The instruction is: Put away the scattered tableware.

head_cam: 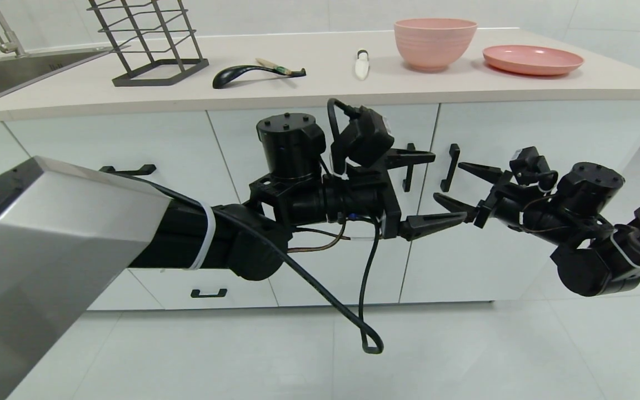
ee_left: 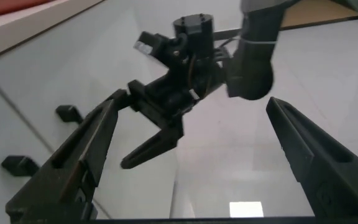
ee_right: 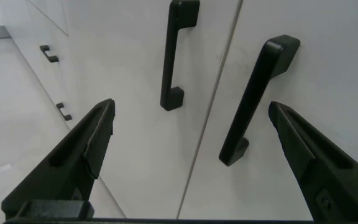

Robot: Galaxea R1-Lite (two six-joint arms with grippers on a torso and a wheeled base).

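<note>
Pink tableware is seen from the head on the counter (head_cam: 309, 91): a bowl (head_cam: 434, 43), its inside hidden, and a plate (head_cam: 532, 59) beside it, bare on top. A white utensil (head_cam: 361, 65) and a black spoon (head_cam: 242, 74) lie further left. Below, the left claw (head_cam: 449, 188) and right claw (head_cam: 448, 180) are spread wide, empty. From the left wrist, the right claw is framed between parted fingers (ee_left: 89, 155). From the right wrist, two door handles (ee_right: 178, 53) are framed likewise.

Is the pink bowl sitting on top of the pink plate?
No, the bowl stands beside the plate on the counter.
</note>
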